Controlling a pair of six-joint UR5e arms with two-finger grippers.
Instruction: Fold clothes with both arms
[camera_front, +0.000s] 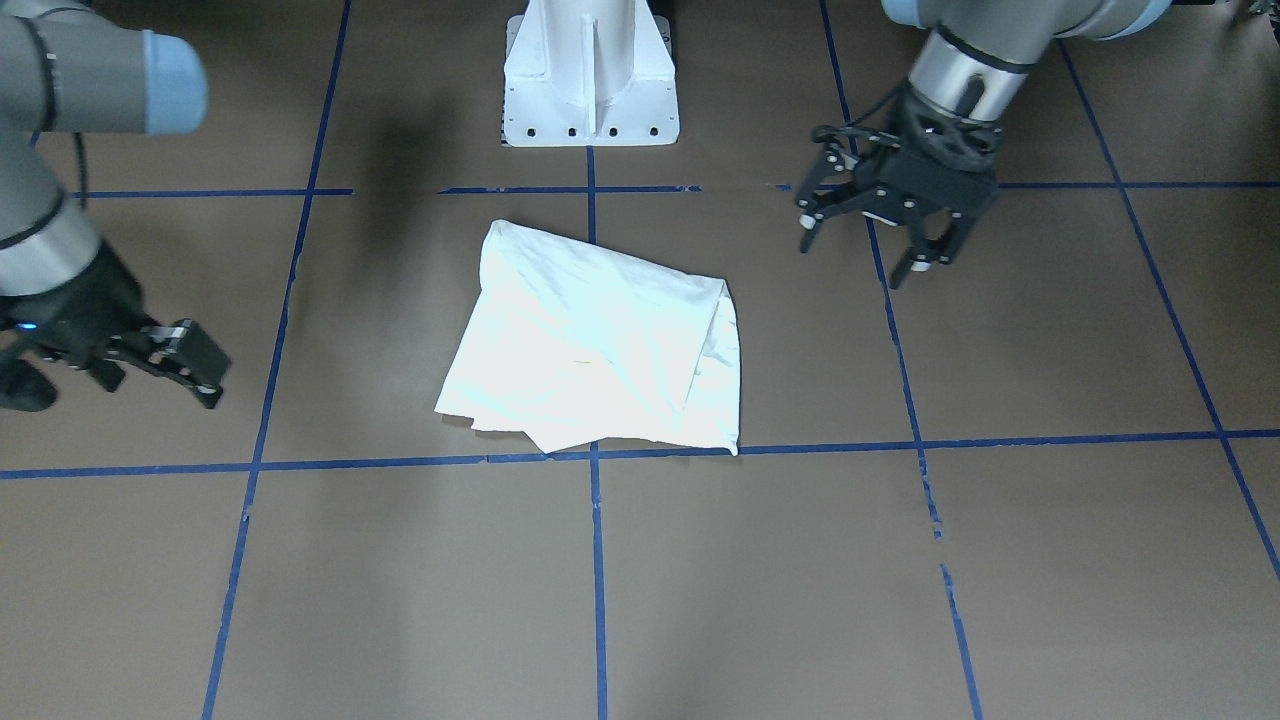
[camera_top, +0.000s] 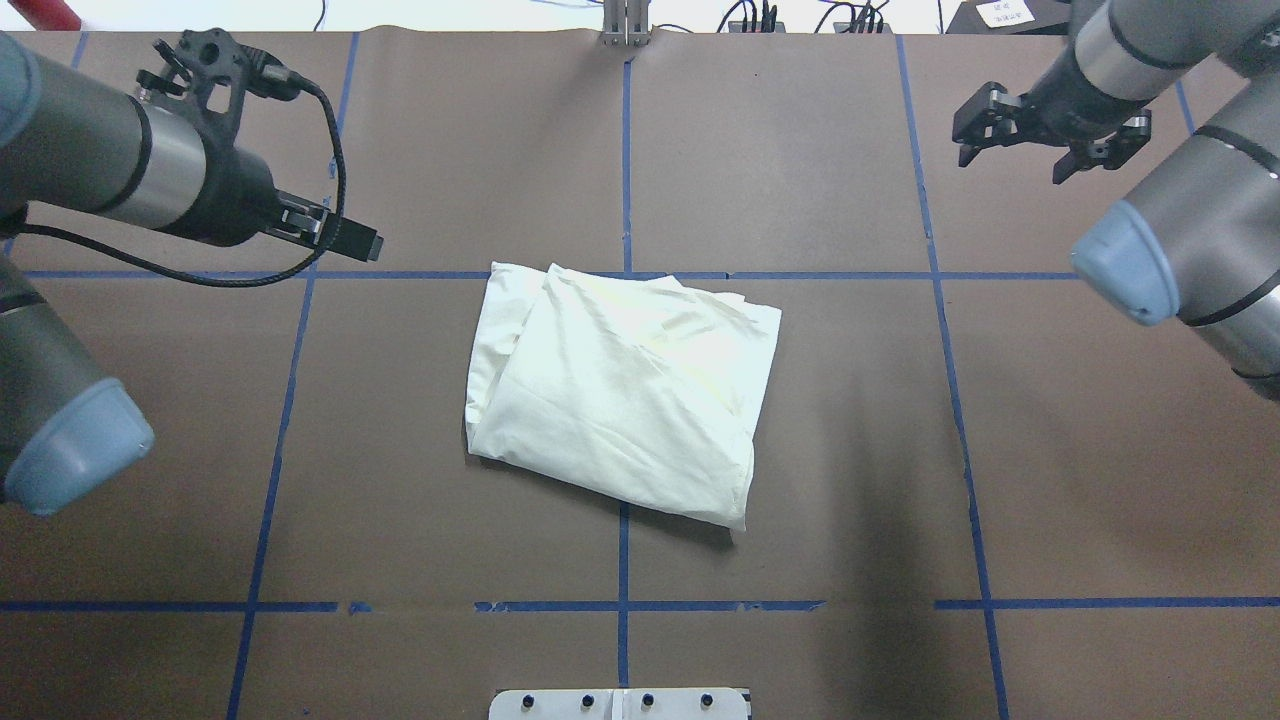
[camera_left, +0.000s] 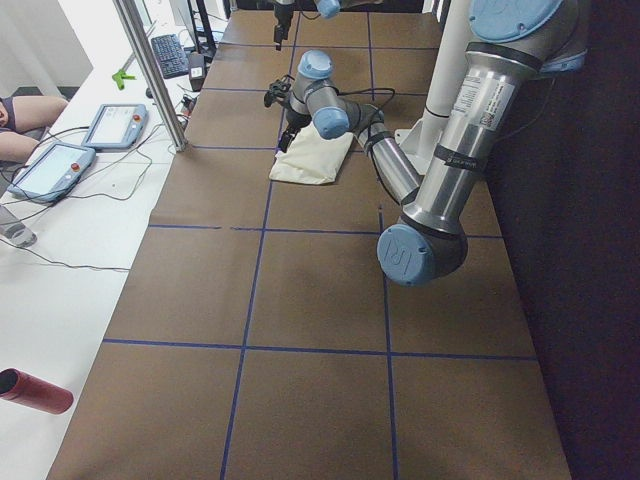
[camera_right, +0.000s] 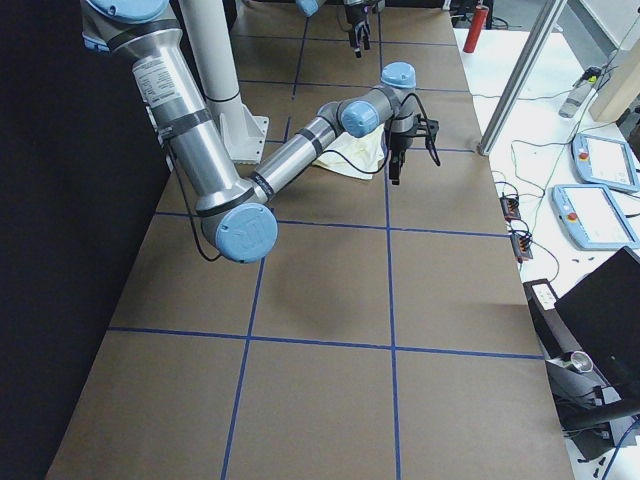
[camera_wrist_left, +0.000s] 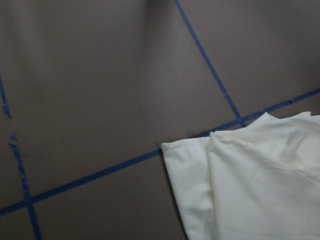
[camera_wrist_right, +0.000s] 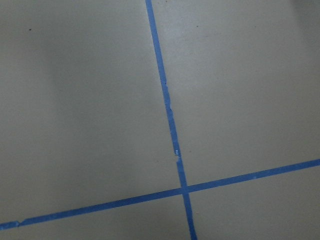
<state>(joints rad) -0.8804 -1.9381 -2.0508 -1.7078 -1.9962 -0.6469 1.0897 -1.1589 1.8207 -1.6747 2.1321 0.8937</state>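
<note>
A white cloth (camera_front: 590, 345), folded into a rough rectangle, lies flat at the middle of the brown table; it also shows in the overhead view (camera_top: 620, 395) and its corner in the left wrist view (camera_wrist_left: 250, 185). My left gripper (camera_front: 865, 255) is open and empty; it hovers off the cloth's far left corner (camera_top: 365, 243). My right gripper (camera_top: 1015, 160) is open and empty, well off to the cloth's far right (camera_front: 165, 380). The right wrist view shows only bare table and tape lines.
Blue tape lines (camera_top: 625, 605) grid the brown table. The white base pedestal (camera_front: 590, 80) stands at the robot's edge. Teach pendants (camera_left: 115, 125) and cables lie on a side bench, beside a metal post (camera_left: 150, 70). A red cylinder (camera_left: 35, 390) lies at the bench's near end.
</note>
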